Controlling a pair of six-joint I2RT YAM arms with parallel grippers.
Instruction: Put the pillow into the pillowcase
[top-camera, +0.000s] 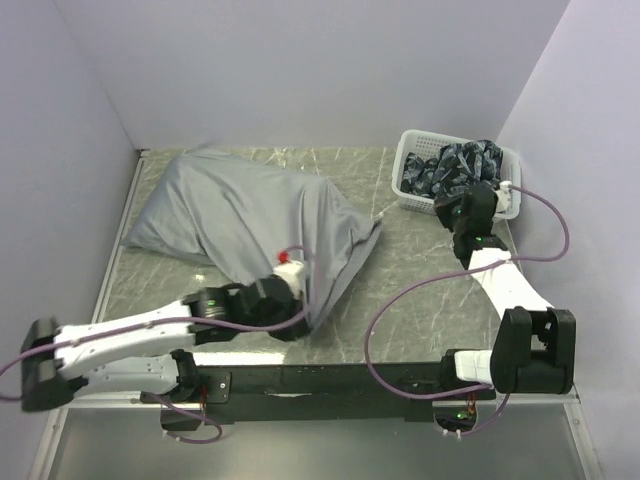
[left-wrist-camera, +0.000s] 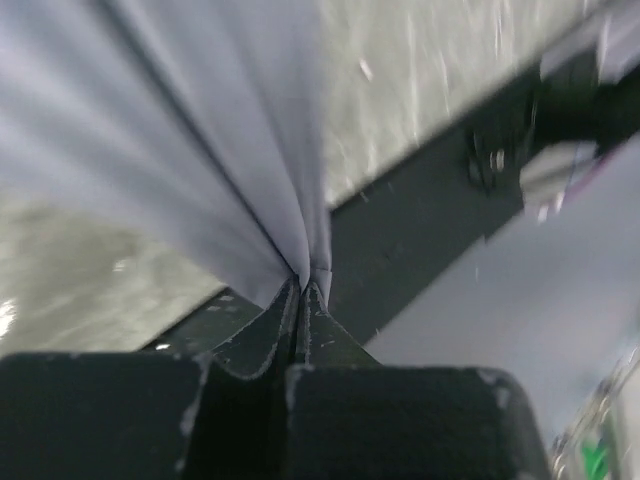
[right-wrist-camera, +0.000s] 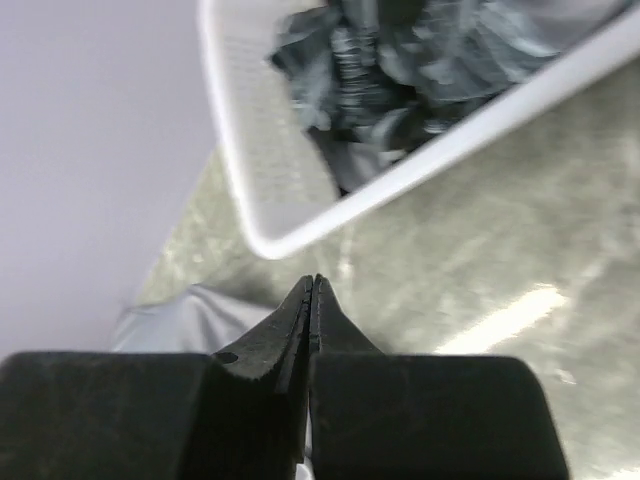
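Note:
The grey pillowcase (top-camera: 250, 215) lies across the left half of the table, bulging at its far left end and flatter toward the right. No cream pillow surface shows in any view. My left gripper (top-camera: 300, 305) is at the pillowcase's near edge, shut on a fold of the grey cloth (left-wrist-camera: 180, 130), with the cloth pinched at the tips (left-wrist-camera: 303, 285). My right gripper (top-camera: 457, 213) is shut and empty above the table, just in front of the basket. Its tips (right-wrist-camera: 313, 282) are closed together, with a corner of the pillowcase (right-wrist-camera: 190, 315) to their left.
A white plastic basket (top-camera: 410, 165) holding dark patterned cloth stands at the back right; its rim (right-wrist-camera: 250, 200) is close ahead of my right gripper. Walls enclose the table on the left, back and right. A black frame rail (top-camera: 330, 380) runs along the near edge.

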